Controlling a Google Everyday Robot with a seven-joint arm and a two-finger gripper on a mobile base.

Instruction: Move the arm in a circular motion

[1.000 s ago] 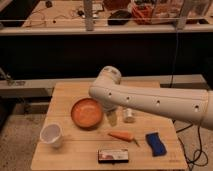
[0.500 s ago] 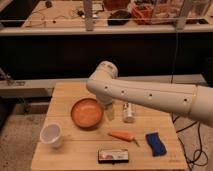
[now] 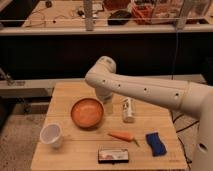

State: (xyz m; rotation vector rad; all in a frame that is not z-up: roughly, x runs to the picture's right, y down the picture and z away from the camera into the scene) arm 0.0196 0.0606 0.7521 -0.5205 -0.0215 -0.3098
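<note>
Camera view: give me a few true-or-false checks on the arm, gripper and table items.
The arm reaches in from the picture's right. True.
The gripper holds the carrot. False: it hangs just right of the orange bowl; the carrot lies on the table.
The white bottle stands upright. False: it lies on its side.
The white cup stands left of the bowl. True.
</note>
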